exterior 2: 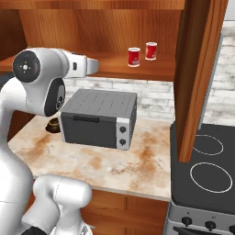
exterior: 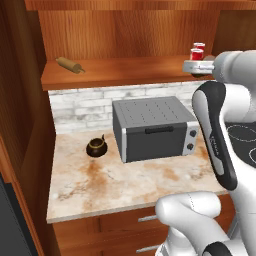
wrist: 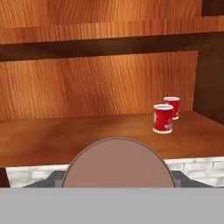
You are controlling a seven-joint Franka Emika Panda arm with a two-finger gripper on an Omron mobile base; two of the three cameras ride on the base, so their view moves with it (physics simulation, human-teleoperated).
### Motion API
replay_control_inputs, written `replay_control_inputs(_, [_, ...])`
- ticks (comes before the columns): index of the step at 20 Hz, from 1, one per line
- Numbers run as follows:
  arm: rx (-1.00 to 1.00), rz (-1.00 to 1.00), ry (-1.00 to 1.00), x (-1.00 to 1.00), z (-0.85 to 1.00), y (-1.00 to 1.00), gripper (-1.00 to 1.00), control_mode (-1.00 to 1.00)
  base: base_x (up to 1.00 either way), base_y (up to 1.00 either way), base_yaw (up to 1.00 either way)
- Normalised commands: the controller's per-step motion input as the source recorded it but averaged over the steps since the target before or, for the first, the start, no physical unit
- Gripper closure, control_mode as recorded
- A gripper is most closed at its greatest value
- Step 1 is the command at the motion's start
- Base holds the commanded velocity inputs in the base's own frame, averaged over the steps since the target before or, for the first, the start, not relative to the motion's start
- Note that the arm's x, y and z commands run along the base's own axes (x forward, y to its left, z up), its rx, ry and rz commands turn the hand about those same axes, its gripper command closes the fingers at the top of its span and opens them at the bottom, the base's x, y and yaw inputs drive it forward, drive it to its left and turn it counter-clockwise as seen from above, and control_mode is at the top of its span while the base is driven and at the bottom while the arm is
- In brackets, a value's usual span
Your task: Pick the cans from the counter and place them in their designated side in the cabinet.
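Two red cans stand upright close together on the right part of the cabinet shelf (wrist: 65, 138). The nearer can (wrist: 162, 118) (exterior 2: 133, 57) is the darker red. The one behind it (wrist: 172, 106) (exterior 2: 151, 50) is bright red with a white band; in the left base view the pair (exterior: 197, 51) shows just above my hand. My gripper (exterior: 186, 66) (exterior 2: 97, 65) hovers level with the shelf edge, above the toaster oven and apart from the red cans. A brown rounded can (wrist: 117, 164) low in the hand view is held between the fingertips. The counter (exterior: 110, 185) holds no can.
A grey toaster oven (exterior: 152, 127) stands at the back of the counter, with a squat dark pot (exterior: 96, 147) to its left. A rolling pin (exterior: 70, 64) lies at the shelf's left end. An open cabinet door (exterior 2: 197, 78) hangs over the black stovetop (exterior 2: 204, 170).
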Motion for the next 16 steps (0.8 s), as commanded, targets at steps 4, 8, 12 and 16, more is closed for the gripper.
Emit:
replay_control_inputs(4, [-0.06,0.00,0.00,0.29,0.00,-0.09,1.00,-1.00,0.00,0.00,0.00])
replay_control_inputs(8, [-0.06,0.00,0.00,0.26,0.00,-0.05,1.00,-1.00,0.00,0.00,0.00])
replay_control_inputs(12, [-0.06,0.00,0.00,0.27,0.00,-0.02,1.00,-1.00,0.00,0.00,0.00])
replay_control_inputs(16, [-0.06,0.00,0.00,0.25,0.00,-0.03,1.00,-1.00,0.00,0.00,0.00])
